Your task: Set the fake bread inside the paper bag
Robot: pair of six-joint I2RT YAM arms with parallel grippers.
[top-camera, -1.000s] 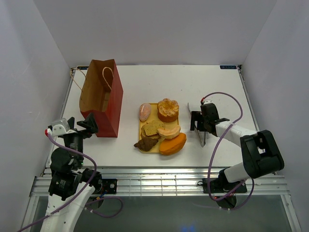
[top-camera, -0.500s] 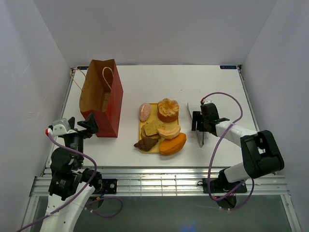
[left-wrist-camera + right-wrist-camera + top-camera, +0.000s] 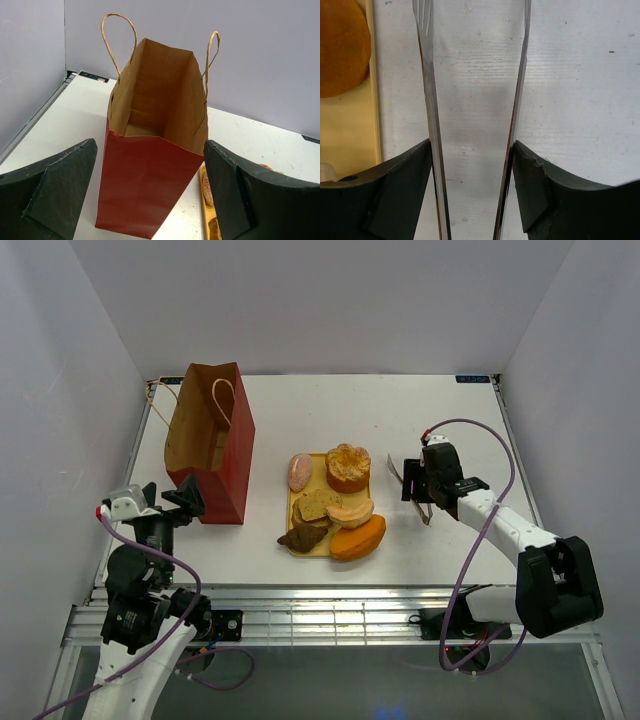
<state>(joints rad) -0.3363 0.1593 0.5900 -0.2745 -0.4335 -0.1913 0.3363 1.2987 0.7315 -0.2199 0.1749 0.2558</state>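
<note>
While the bread [image 3: 340, 502] lies heaped on the yellow tray [image 3: 316, 472] at the middle of the counter [image 3: 300, 410], the paper bag [image 3: 222, 455] stands upright and open-mouthed well to the left of the tray. Just right of the tray, the right pincer [image 3: 472, 150] grips a pair of metal tongs [image 3: 429, 110], its fingers pressed against the outside of both arms, which run alongside the tray's right edge. Far left of the tray, on the near side of the bag, the left pincer [image 3: 175, 500] is spread wide and holds nothing.
</note>
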